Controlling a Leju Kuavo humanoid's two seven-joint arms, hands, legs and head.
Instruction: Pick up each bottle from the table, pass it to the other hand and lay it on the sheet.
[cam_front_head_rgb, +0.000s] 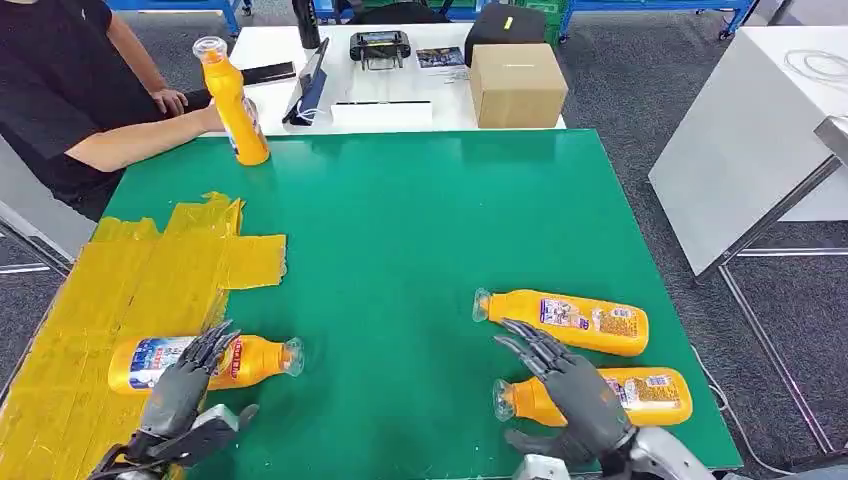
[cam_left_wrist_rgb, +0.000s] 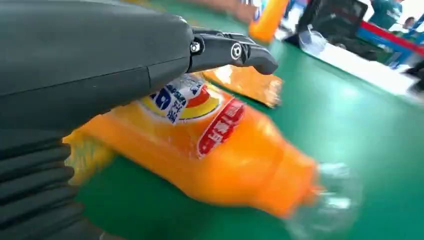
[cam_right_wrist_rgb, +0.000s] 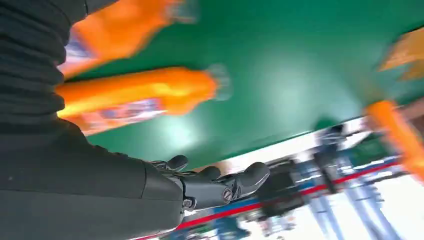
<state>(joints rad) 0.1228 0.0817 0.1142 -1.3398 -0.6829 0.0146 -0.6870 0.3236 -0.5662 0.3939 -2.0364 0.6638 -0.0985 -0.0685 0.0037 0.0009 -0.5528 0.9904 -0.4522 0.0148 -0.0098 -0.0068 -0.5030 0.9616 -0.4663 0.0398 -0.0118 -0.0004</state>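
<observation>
- The green table (cam_front_head_rgb: 420, 230) takes most of the head view, with a white table (cam_front_head_rgb: 400, 60) behind it and another white table (cam_front_head_rgb: 760, 130) to the right.
- A person (cam_front_head_rgb: 60, 90) in a black shirt sits at the far left corner. One of the person's hands holds an upright orange bottle (cam_front_head_rgb: 232, 100) with a clear cap, standing on the green table at its far left edge.
- The yellow sheet (cam_front_head_rgb: 120, 290) lies on the left part of the green table; it looks made of taped strips and is wrinkled at its far end.
- A cardboard box (cam_front_head_rgb: 518, 85) stands on the white table behind, near a black game controller (cam_front_head_rgb: 379, 45) and a black case (cam_front_head_rgb: 505, 30).
- One orange bottle (cam_front_head_rgb: 255, 360) lies on its side across the right edge of the sheet, its clear cap pointing right onto the green surface.
- Two more bottles lie on their sides at the near right: the farther one (cam_front_head_rgb: 565, 320) and the nearer one (cam_front_head_rgb: 655, 395), both with caps pointing left.
- The left hand (cam_front_head_rgb: 185, 385) is above the label end of the bottle on the sheet, fingers spread; in the left wrist view the fingers (cam_left_wrist_rgb: 235, 50) are just over the bottle and do not grip it.
- The right hand (cam_front_head_rgb: 570, 385) is over the nearer right bottle, fingers apart and stretched toward the farther one, holding nothing.
</observation>
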